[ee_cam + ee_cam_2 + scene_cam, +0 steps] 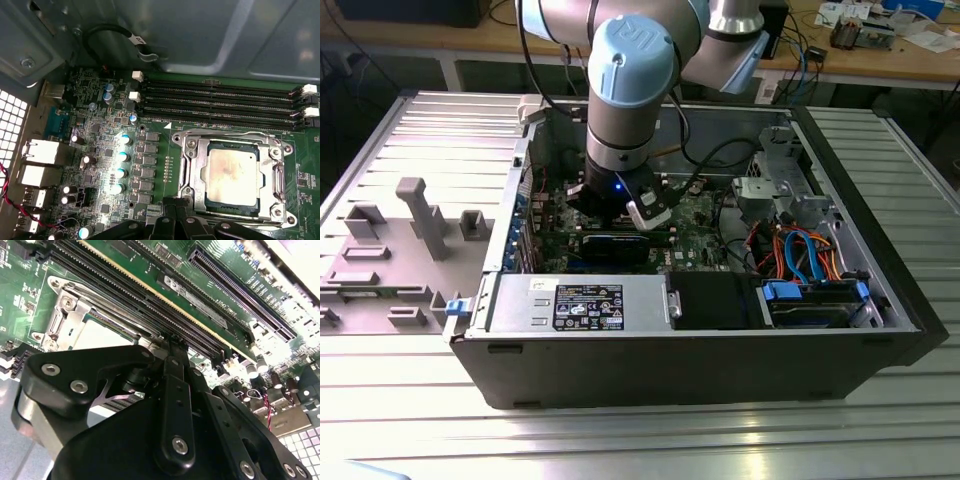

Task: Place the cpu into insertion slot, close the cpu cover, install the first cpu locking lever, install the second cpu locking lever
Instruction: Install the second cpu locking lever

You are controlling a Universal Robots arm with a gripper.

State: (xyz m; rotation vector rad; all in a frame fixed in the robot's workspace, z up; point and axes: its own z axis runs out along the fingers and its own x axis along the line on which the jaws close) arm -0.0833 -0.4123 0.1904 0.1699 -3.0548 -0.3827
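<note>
The cpu (232, 175), a silvery-tan square, lies flat in the insertion slot (178, 136) on the green board. The cpu cover (198, 172), a silver frame with a square cut-out, lies down over the chip's edges. A corner of the chip (100, 332) and the frame (62, 315) also appear just past the black gripper body. My gripper (172, 202) sits at the socket's near edge with its fingers together and nothing visible between them. Its tips (172, 342) meet close to the socket's edge and the memory slots. In the exterior view the gripper (620, 215) reaches down into the open computer case.
Long black memory slots (220, 100) run beside the socket. Capacitors (120, 172) and rear ports (37, 150) stand on its other side, and the grey case wall (200, 35) rises behind. The power supply (580, 305) and drive bay (810, 300) line the case front; a grey fixture (420, 215) stands outside.
</note>
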